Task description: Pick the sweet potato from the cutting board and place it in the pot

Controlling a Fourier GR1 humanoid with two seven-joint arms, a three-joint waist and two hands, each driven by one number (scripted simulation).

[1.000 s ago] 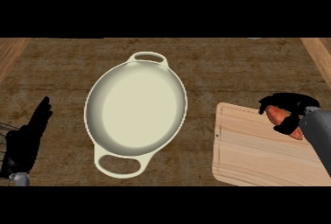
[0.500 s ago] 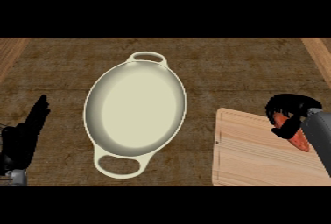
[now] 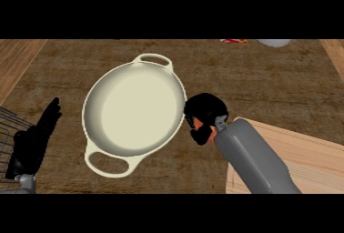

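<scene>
1. The right robot hand (image 3: 205, 116) is curled round the orange sweet potato (image 3: 211, 132), of which only a sliver shows between hand and forearm.
2. It sits just beside the right rim of the cream pot (image 3: 134, 113), left of the cutting board (image 3: 316, 159).
3. The left robot hand (image 3: 37, 136) rests open at the left edge, fingers straight.
4. The pot stands on the brown table (image 3: 269, 82).
</scene>
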